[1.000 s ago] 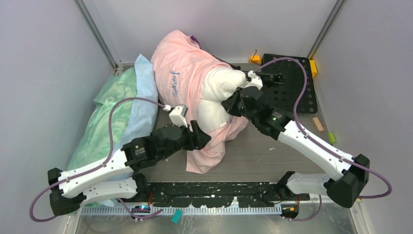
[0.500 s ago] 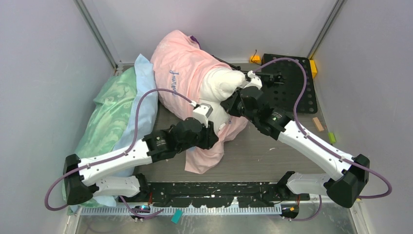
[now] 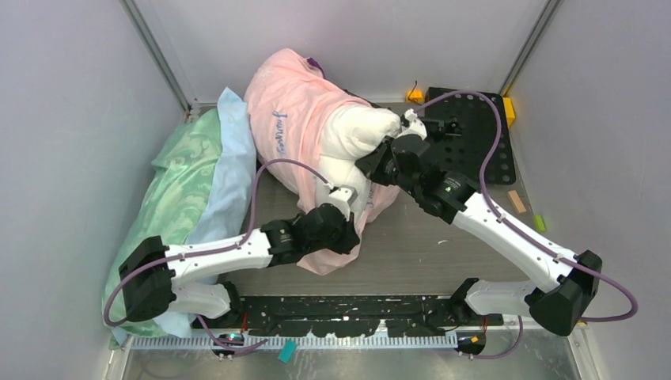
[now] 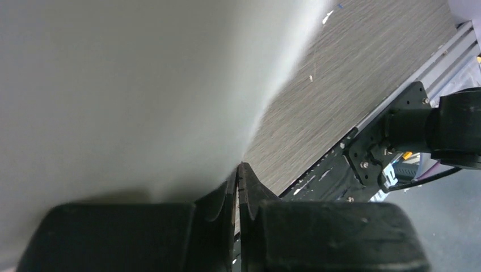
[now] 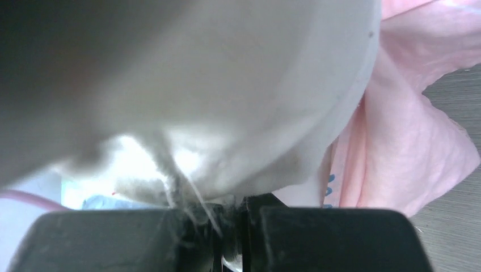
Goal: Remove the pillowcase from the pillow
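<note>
Pillowcase (image 3: 289, 95) half off pillow (image 3: 352, 138), right pincer (image 5: 230, 209) apparently clamped

Has the pillow (image 3: 352, 142) half inside the pillowcase (image 3: 293, 103), poking out rightward. Has bedding (image 3: 182, 182) left of both, pegboard (image 3: 473, 142) behind, right.

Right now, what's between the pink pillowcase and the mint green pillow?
Light blue bedding, laid along the mint green pillow on the side nearest the pillowcase. Seen in the top external view.
</note>
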Motion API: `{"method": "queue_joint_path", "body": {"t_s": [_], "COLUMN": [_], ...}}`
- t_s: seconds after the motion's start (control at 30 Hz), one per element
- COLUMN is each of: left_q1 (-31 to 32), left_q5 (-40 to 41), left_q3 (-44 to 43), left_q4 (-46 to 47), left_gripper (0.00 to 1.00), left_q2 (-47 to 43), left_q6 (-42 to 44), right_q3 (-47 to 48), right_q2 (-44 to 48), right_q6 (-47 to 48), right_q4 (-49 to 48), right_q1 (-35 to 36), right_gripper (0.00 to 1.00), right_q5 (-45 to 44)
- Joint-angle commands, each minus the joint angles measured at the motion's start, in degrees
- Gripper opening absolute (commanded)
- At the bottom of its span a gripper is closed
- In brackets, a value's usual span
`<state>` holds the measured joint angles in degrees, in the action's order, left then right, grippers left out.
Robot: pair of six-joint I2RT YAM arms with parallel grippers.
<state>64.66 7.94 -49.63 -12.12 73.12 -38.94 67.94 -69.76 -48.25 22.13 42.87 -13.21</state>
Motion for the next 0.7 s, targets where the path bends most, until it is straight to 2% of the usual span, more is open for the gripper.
{"method": "queue_joint_path", "body": {"t_s": [0.0, 0.07, 0.17, 0.47, 0.5, 0.57, 0.67], "left_q1": [0.46, 0.4, 0.0, -5.65, -7.59, -13.91, -23.04], "left_q5": [2.65, 5.15, 9.58, 14.97, 14.61, 8.7, 3.48], "left_q3": [8.82, 13.28, 17.75, 22.02, 21.64, 20.61, 16.78], "left_q4": [7.82, 11.41, 11.86, 9.33, 8.26, 6.43, 1.2], "left_gripper": [0.04, 0.04, 0.03, 0.0, 0.0, 0.0, 0.0], "left_q2": [-1.77, -3.2, -4.42, -4.12, -4.47, -4.71, -4.44], "left_q6": [-4.56, -6.16, -8.74, -11.84, -12.19, -11.21, -6.75], "right_q3": [5.93, 5.82, 5.79, 6.05, 6.14, 6.16, 5.6], "right_q2": [3.53, 5.08, 7.28, 12.48, 13.03, 14.29, 16.86], "right_q6": [-4.43, -4.95, -5.18, -3.0, -2.14, 0.09, 4.57], "right_q4": [-12.02, -11.9, -10.8, -5.88, -4.55, -1.12, 4.05], "right_q1": [-1.71, -2.46, -3.77, -6.64, -6.78, -7.14, -7.33], "right_gripper": [0.0, 0.0, 0.0, 0.0, 0.0, 0.0, 0.0], "right_q5": [-4.17, -5.08, -6.41, -6.37, -6.39, -6.83, -8.19]}}
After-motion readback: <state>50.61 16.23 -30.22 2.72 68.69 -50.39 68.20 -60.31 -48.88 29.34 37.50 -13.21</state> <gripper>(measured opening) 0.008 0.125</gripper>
